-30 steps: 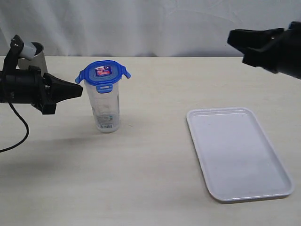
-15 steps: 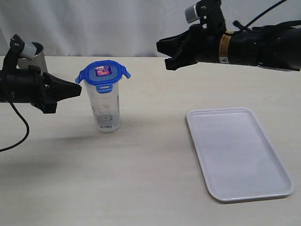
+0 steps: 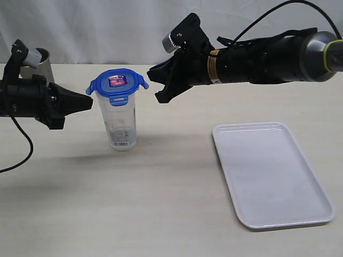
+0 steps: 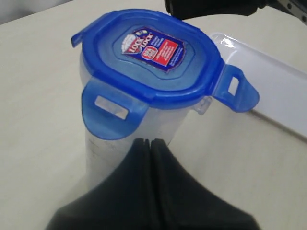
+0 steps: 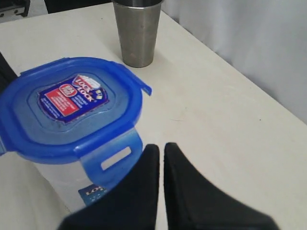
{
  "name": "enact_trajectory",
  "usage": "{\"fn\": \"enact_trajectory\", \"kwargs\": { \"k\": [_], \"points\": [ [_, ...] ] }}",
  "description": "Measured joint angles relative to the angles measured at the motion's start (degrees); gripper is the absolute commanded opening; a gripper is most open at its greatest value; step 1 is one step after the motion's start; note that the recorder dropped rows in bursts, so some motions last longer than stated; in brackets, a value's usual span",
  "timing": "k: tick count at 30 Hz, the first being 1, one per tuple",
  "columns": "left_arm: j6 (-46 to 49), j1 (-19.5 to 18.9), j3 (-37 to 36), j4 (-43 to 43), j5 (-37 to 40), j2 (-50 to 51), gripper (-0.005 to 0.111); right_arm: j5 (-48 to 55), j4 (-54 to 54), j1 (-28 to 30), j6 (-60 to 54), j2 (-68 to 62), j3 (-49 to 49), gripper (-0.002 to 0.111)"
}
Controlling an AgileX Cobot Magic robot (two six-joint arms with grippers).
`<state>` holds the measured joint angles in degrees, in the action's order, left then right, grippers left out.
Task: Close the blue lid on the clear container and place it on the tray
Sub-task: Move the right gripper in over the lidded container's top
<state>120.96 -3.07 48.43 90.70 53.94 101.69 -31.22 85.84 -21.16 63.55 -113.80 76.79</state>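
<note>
Blue lid (image 3: 117,83): sat on top of the clear container (image 3: 122,126), with a red-blue sticker (image 4: 153,49) at its middle.
Flaps (image 4: 109,112): the ones in view stood out from the rim and were not pressed down against the wall.
Clear container: stood upright on the worktop (image 3: 161,209), left of middle in the exterior view, with a barcode label (image 3: 123,143) low on its side.
Tray (image 3: 316,214): lay flat on the worktop to the right, well apart from the container.
Left pincer (image 4: 149,142): fingers pressed together, gripping nothing. Its tip pointed at the container's wall just below the lid, from the left. Whether it touched the wall could not be told.
Right pincer (image 5: 160,147): fingers together with only a thin seam between them, gripping nothing. It hung above the worktop just beside the lid's right edge, at about lid height. The arm reached across from the right side, above the tray's far end.
Steel cup (image 5: 138,33): stood upright at the far left of the worktop, behind the left arm and apart from the container.
Cable (image 3: 24,152): a black lead curved down from the left arm over the worktop.
</note>
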Motion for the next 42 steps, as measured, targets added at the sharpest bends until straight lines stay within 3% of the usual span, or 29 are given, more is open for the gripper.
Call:
{"fn": "enact_trajectory", "kwargs": {
  "k": [16,42],
  "points": [
    [0.0,0.0,0.0,2.3,-0.3,0.0,0.0,-1.4,5.2,-0.9,8.0,0.0,0.0,0.004],
    [0.0,0.0,0.0,3.8,-3.8,0.0,0.0,-2.5,6.5,-0.9,9.4,0.1,0.0,0.004]
  ]
}}
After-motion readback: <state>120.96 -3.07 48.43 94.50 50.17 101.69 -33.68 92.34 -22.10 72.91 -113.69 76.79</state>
